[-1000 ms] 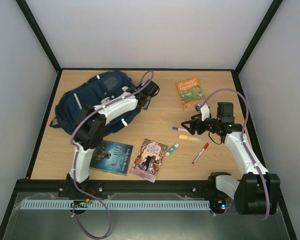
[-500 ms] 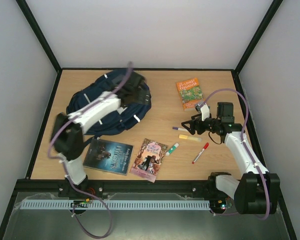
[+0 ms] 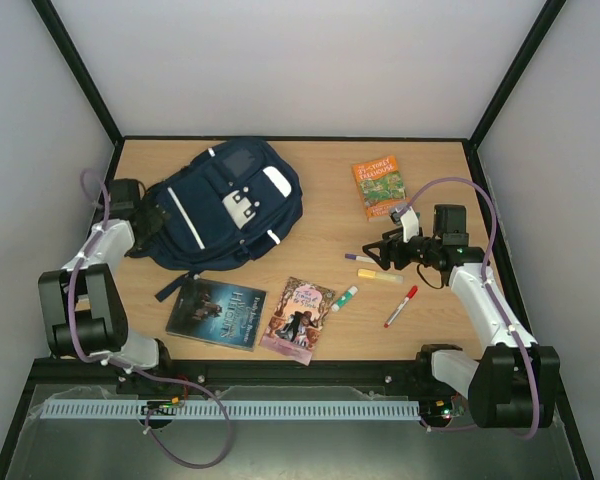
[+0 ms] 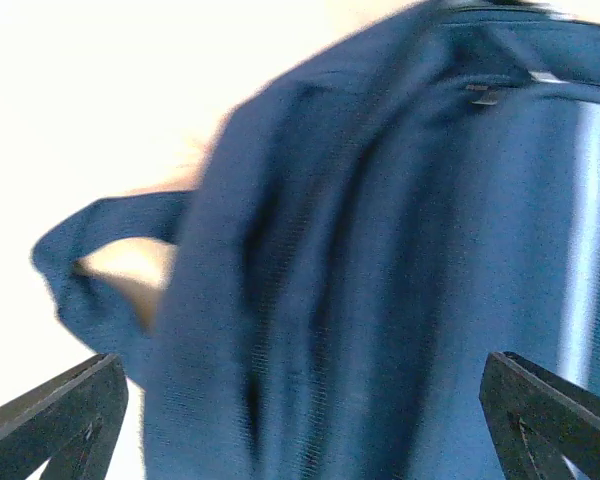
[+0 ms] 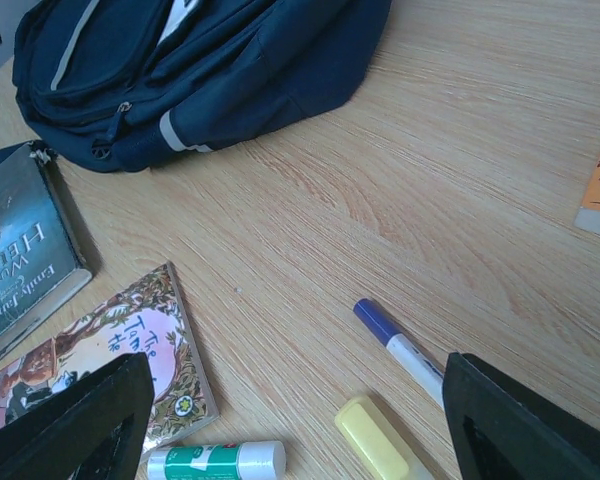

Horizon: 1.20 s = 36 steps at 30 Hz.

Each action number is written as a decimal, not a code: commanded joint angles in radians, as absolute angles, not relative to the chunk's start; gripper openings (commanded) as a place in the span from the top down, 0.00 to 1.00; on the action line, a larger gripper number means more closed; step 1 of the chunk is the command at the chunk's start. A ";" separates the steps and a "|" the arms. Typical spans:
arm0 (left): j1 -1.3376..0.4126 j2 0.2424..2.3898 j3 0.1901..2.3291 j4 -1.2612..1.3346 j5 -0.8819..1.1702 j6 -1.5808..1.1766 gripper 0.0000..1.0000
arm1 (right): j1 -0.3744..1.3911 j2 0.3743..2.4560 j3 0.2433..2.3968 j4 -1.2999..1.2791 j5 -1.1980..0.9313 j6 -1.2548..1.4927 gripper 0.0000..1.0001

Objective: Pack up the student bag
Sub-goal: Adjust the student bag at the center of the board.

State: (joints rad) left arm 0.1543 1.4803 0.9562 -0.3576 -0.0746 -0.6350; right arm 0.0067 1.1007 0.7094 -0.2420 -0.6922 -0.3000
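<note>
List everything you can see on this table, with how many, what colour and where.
navy blue fabric backpack: one, navy with white stripes, far left
thin orange paperback book: one, orange, far right
dark teal hardcover book: one, teal, near left
pink illustrated paperback book: one, pink, near centre
purple-capped marker pen: one, purple-white, right
red-capped marker pen: one, red-white, right
yellow highlighter: one, yellow, between markers
green-white glue stick: one, beside pink book
left tool: black, open, backpack's left side
right tool: black, open, over pens

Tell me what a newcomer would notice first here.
The big navy student bag lies at the far left of the table, with the open left end effector at its left edge. To its right an orange book and a red pen lie unpacked, the open right end effector near the purple marker.
</note>
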 commanded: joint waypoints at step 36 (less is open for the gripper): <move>-0.145 1.234 0.852 -0.506 0.175 -0.571 0.06 | 0.003 1.120 0.742 -0.253 -0.661 -0.200 0.20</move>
State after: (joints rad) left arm -0.1417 1.3560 0.7383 -0.4175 0.2527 -0.5976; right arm 0.0067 1.1240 0.7097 -0.2569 -0.6746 -0.2718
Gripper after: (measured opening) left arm 0.919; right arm 0.797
